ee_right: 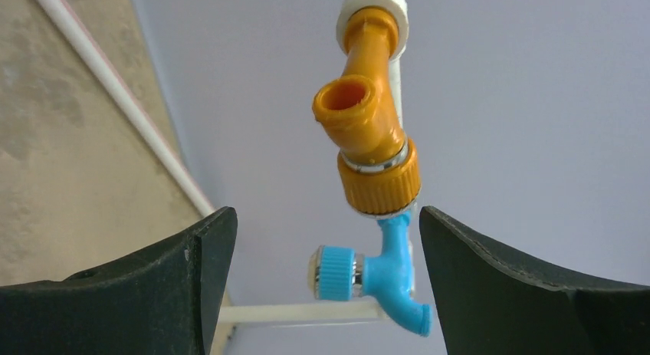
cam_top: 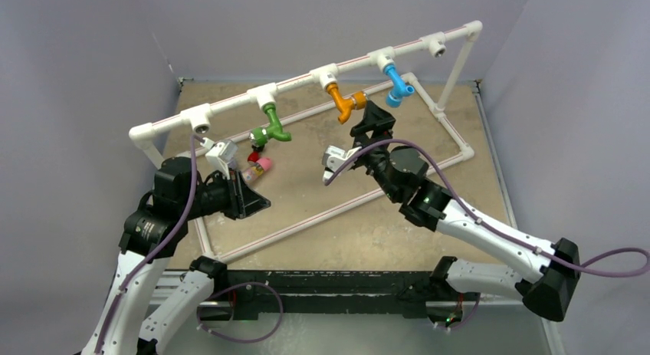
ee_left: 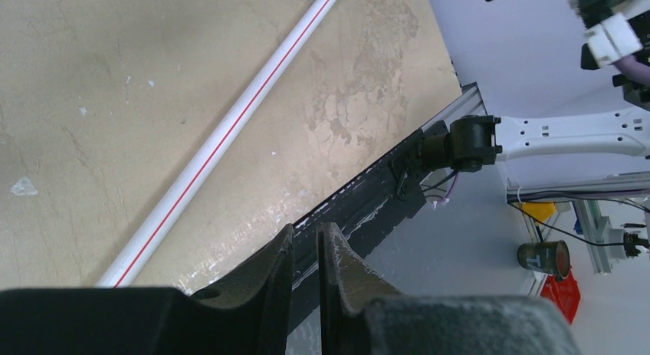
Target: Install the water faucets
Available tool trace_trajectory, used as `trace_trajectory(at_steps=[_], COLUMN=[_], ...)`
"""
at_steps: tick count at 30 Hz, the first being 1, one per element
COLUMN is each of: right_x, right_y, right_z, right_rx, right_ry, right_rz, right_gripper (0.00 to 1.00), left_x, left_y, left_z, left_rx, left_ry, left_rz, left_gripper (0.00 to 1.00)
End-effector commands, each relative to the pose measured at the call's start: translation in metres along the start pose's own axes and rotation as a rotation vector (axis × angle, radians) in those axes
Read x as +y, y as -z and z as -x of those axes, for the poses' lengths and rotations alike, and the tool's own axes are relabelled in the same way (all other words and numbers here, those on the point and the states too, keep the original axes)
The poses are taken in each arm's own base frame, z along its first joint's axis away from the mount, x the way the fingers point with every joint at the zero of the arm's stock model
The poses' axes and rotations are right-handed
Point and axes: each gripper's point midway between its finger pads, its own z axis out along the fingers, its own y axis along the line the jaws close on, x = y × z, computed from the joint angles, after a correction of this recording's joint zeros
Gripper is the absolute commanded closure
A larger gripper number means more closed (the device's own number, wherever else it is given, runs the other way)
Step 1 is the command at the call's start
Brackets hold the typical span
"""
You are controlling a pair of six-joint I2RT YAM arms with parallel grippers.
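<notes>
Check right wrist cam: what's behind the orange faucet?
The blue faucet, its ribbed cap and spout showing below. The orange faucet covers the blue one's upper end, so how it is mounted can't be seen in this view.

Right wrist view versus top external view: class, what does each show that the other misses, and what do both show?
Only the right wrist view: the spout mouth of the orange faucet, seen from below and framed by the open right gripper. Only the top external view: the green faucet and the whole pipe frame. Both: the orange faucet in its white socket, and the blue faucet.
</notes>
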Motion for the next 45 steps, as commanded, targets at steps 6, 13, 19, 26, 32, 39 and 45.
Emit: trace_trajectory(at_steps=[6,13,19,26,32,39,45], right_x=[-0.071,-0.068,-0.065,-0.055,-0.044,-0.038,-0.05], right_y=[-0.014,-0.036,-0.043,-0.043,-0.054,-0.055,-0.043], right_z=[0.016,0.019,0.014,0.006,0.027,0.065,0.076], right_rx=[0.067,0.102,0.13,0.151,0.031,-0.182,-0.384], right_ry=[0.191,0.146,0.052,-0.178,-0.835,-1.675,-2.195], right_rz=[-0.337,-0.361,-0.381,-0.393,-0.329,-0.157,0.01], right_gripper=[0.12,0.27,0.61,1.0,1.0,1.0,1.0], left_x=[-0.005,-0.004,-0.004,-0.002,-0.001,-0.001,-0.002], left_y=[-0.001,0.001,0.001,0.0,-0.001,-0.002,0.001], left_z=[0.007,0.007,0.007,0.006,0.006,0.005,0.003], left_rx=[-0.016,-0.017,-0.015,-0.014,-0.014,-0.01,-0.015], left_ry=[-0.038,-0.041,-0.043,-0.044,-0.041,-0.038,-0.04], left_rz=[-0.021,-0.014,-0.01,-0.008,-0.006,-0.008,-0.01], left_gripper=[0.84,0.85,0.85,0.85,0.84,0.85,0.85])
